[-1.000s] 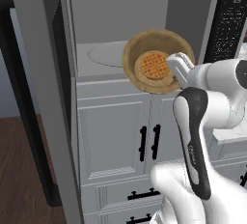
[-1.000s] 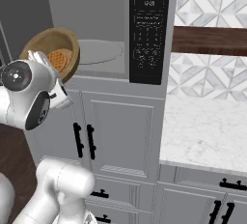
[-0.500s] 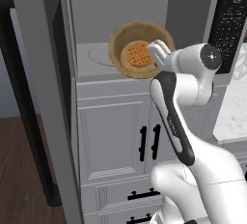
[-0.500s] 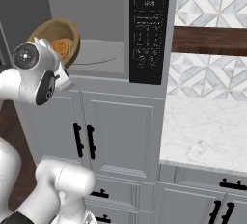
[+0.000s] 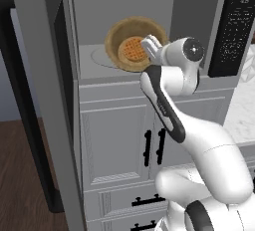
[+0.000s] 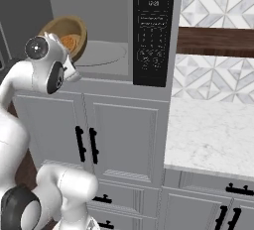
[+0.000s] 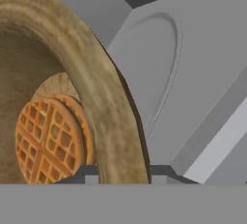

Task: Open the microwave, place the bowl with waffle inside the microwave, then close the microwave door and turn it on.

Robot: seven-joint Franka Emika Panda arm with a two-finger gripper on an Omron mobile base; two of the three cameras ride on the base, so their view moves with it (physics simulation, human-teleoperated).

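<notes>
Nearest to us, the grey cabinet doors (image 5: 119,140) with black handles are standing below the microwave (image 6: 124,30), and the arm (image 5: 169,110) is rising in front of them. At the left, the microwave door (image 5: 45,100) is hanging wide open, its black handle bar (image 5: 22,115) facing outward. To the right, in the right base view, a pale marble worktop (image 6: 213,135) is lying beside the cabinets.

Farther in, we are seeing the gripper (image 5: 151,45) pinching the rim of the bowl (image 5: 135,43), one dark finger tip on each side of the wall, as the hand view is showing at its lower edge. The bowl is tilting steeply, its opening facing the left base camera, at the mouth of the cavity. The waffle (image 5: 132,50) is resting against the bowl's inner bottom.

Beyond the bowl, the round turntable (image 6: 101,53) is lying on the cavity floor, and the black keypad strip (image 6: 153,30) is running down the microwave's right side.
</notes>
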